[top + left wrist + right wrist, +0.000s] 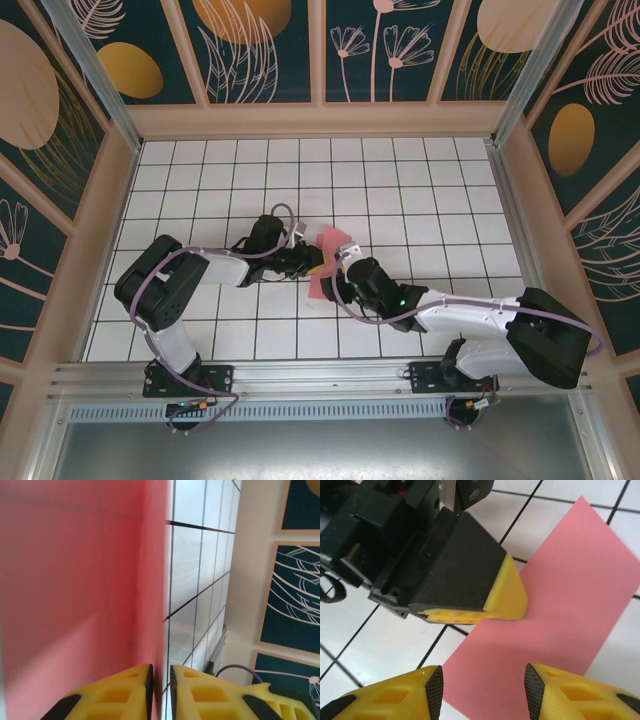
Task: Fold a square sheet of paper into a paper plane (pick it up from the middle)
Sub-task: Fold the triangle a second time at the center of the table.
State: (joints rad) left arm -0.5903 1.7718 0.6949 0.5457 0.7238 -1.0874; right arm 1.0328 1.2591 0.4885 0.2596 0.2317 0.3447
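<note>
Pinching pink paper (555, 605): left end effector (161, 674)

one pink-red square sheet of paper (570, 580); two arms, left arm (190, 280) and right arm (470, 315); two hands, left hand (160, 672) and right hand (482, 675); one tiled worktop (420, 190).

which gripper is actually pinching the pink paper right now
The left gripper: its jaws are closed on the edge of the pink paper. The right gripper hangs over it with jaws apart.

White gridded table (420, 190); square sheet of paper (331, 240) mid-table
</note>
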